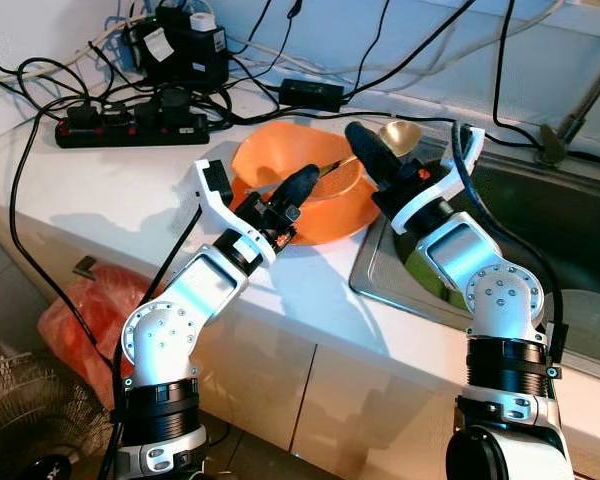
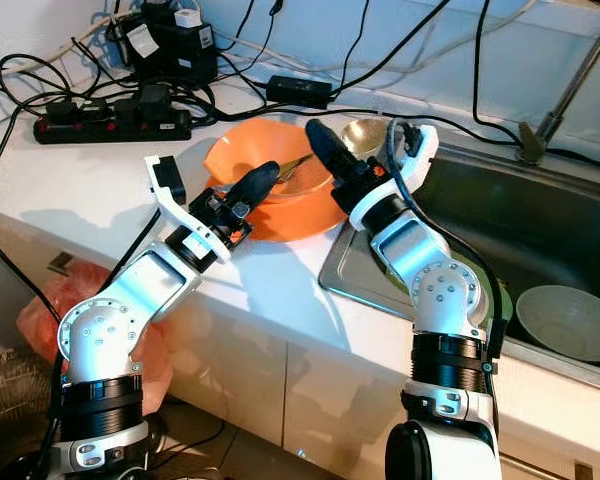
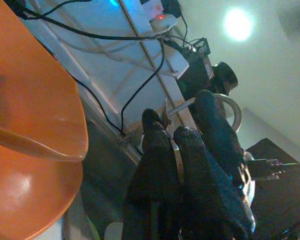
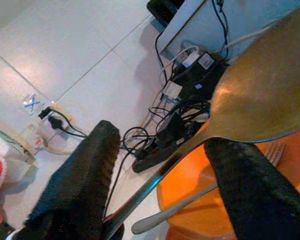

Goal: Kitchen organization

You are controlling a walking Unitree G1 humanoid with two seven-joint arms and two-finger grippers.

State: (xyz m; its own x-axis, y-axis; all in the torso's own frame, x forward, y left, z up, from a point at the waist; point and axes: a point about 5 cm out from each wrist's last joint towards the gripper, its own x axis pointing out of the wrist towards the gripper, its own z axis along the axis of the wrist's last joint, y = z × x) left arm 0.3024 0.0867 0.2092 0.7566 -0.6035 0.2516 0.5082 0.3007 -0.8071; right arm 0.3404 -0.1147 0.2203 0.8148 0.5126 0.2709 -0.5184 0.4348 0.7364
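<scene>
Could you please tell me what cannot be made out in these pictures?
- Green object in the steel sink: the silver right arm covers most of it in the head views, so it cannot be identified.
- Metal tap: the spout is cut off by the right edge in the head views.
- Gold metal ladle: the handle's end is hidden behind the left gripper.
- Labels on the black power adapters: too small to read.
</scene>
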